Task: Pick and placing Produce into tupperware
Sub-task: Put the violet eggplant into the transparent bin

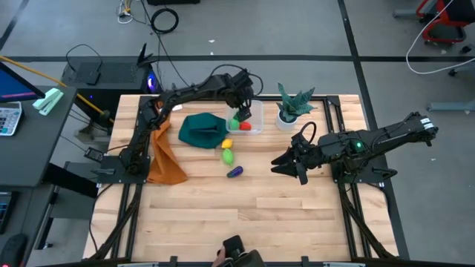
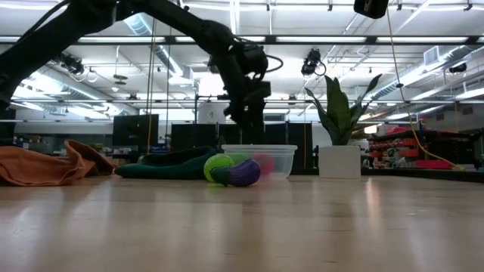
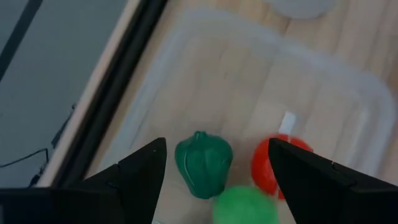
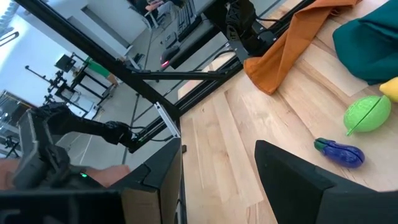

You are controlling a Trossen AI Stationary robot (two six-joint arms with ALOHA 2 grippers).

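Note:
The clear tupperware (image 1: pixel 252 126) stands on the table's far middle, beside a dark green cloth (image 1: pixel 200 130). Inside it lie a dark green pepper (image 3: pixel 204 163), a red piece (image 3: pixel 273 168) and a blurred bright green piece (image 3: pixel 245 205). My left gripper (image 3: pixel 216 149) hangs open just above them, touching nothing; it also shows over the tupperware (image 2: pixel 261 160) in the low view. A yellow piece (image 1: pixel 228 143), a light green piece (image 1: pixel 228 156) and a purple piece (image 1: pixel 235 171) lie on the wood nearer me. My right gripper (image 1: pixel 282 165) waits open to the right of them, raised off the table.
A potted plant (image 1: pixel 293 107) in a white pot stands right of the tupperware. An orange cloth (image 1: pixel 165 156) lies crumpled at the table's left. Bare wood spreads across the near half of the table (image 1: pixel 245 215).

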